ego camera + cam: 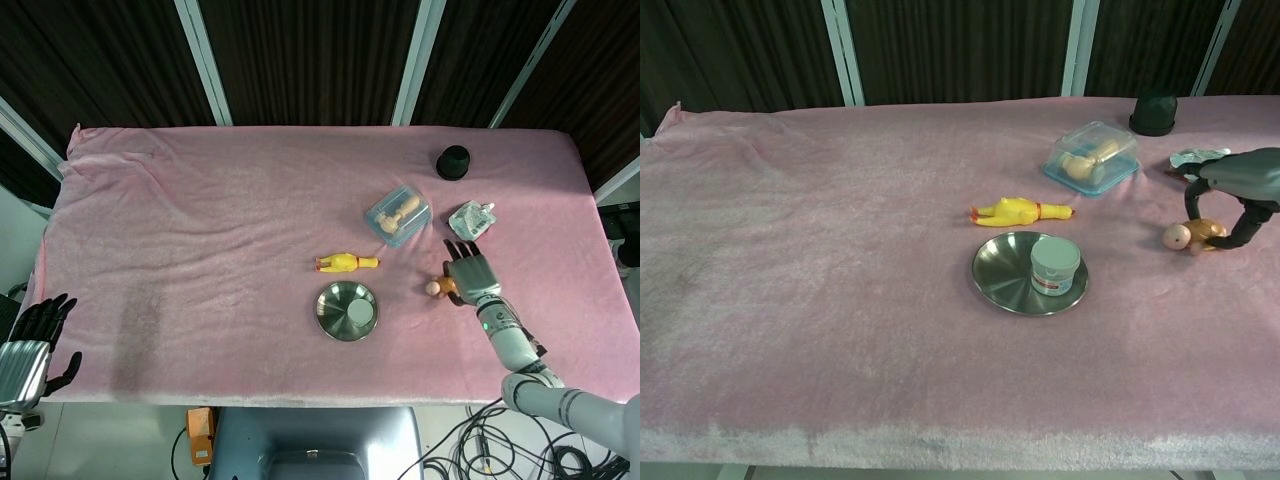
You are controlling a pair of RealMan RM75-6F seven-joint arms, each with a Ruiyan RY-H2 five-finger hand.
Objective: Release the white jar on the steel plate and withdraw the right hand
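A: Left edge first. The left hand [28,350] sits off the table's near left corner, past the pink cloth [200,220]; fingers apart, nothing in it. Wide bare cloth runs from there to the centre.

B: Centre?

A: The steel plate [1005,282] lies near the front edge, with the yellow rubber chicken [1020,211] just behind it, apart from the rim. The white jar [1054,265] stands upright on the plate's right half, long axis vertical, lid up, nothing touching it.

B: Right side?

A: Crowded. Clear lidded box [1091,156], black cap [1153,112], a crumpled packet [1195,157], then the toy turtle [1189,234]. The right hand [1236,185] is well apart from the jar, arched palm-down over the turtle, fingers spread, tips down beside the toy. Whether they touch it, cannot tell; it holds nothing.
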